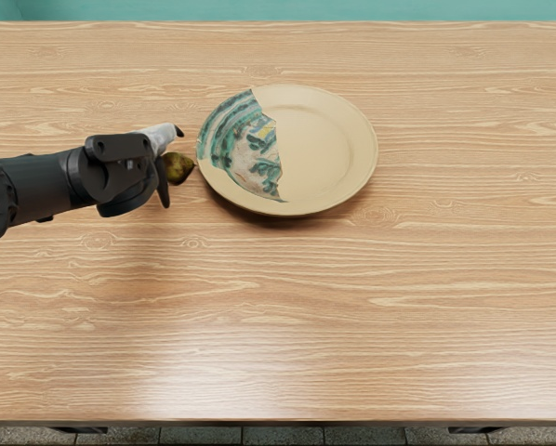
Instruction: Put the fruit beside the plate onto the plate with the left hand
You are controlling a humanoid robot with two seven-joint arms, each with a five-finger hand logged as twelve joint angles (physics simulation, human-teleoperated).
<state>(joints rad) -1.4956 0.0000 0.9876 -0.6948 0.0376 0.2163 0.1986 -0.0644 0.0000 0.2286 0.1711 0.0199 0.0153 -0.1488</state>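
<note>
A single head view looks down at a slant from above the near edge of the light wooden counter point(278, 316), facing its far edge and the teal wall point(278, 9), fairly close.

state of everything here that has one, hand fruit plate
left hand: fingers open around the fruit, low over the table
fruit: between the left hand's open fingers, just off the plate's left rim, not on the plate yet
plate: lying flat on the table, holding nothing
right hand: not in view
</note>
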